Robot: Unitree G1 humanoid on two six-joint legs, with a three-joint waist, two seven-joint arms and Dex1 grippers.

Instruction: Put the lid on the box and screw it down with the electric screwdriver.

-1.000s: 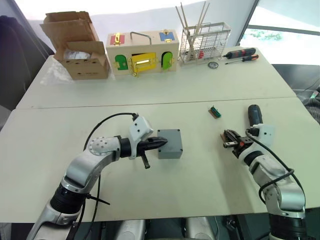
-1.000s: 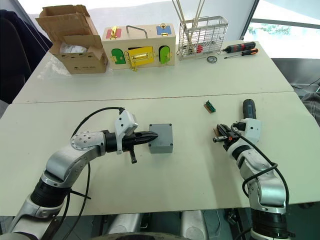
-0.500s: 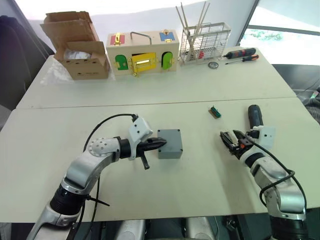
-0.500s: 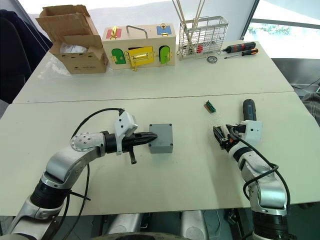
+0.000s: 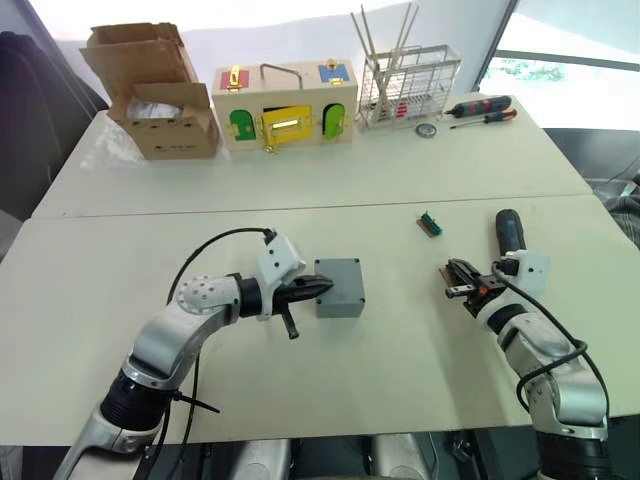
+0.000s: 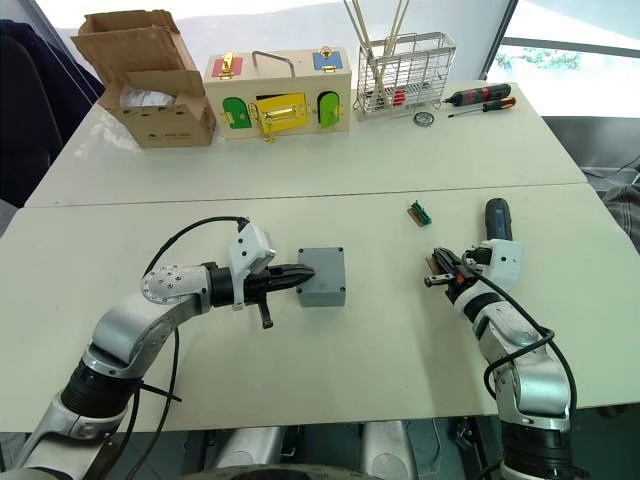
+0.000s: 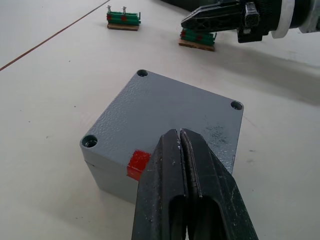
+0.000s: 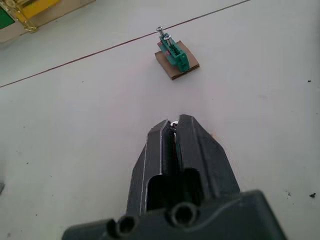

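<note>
Two grippers work over the near white table [image 5: 400, 380]. The left gripper [image 5: 322, 287] is clenched empty, its tips just at the left side of the grey box [image 5: 339, 287], which sits near the table's middle with the lid [image 7: 170, 117] already on it; a red mark [image 7: 138, 164] shows on the side facing those fingers. Four corner screw holes are visible on the lid. The right gripper [image 6: 436, 272] is pinched on what looks like a small screw [image 8: 173, 124], well to the right of the box. One electric screwdriver [image 5: 510, 232] lies just beyond that arm's wrist. Two small green screw holders [image 7: 123, 19] [image 7: 198, 40] sit on cardboard bits nearby. On the far table stand one cardboard box [image 5: 155, 90], one wooden latch box [image 5: 285, 103], one wire rack [image 5: 408, 85], and two hand screwdrivers [image 5: 480, 110].
</note>
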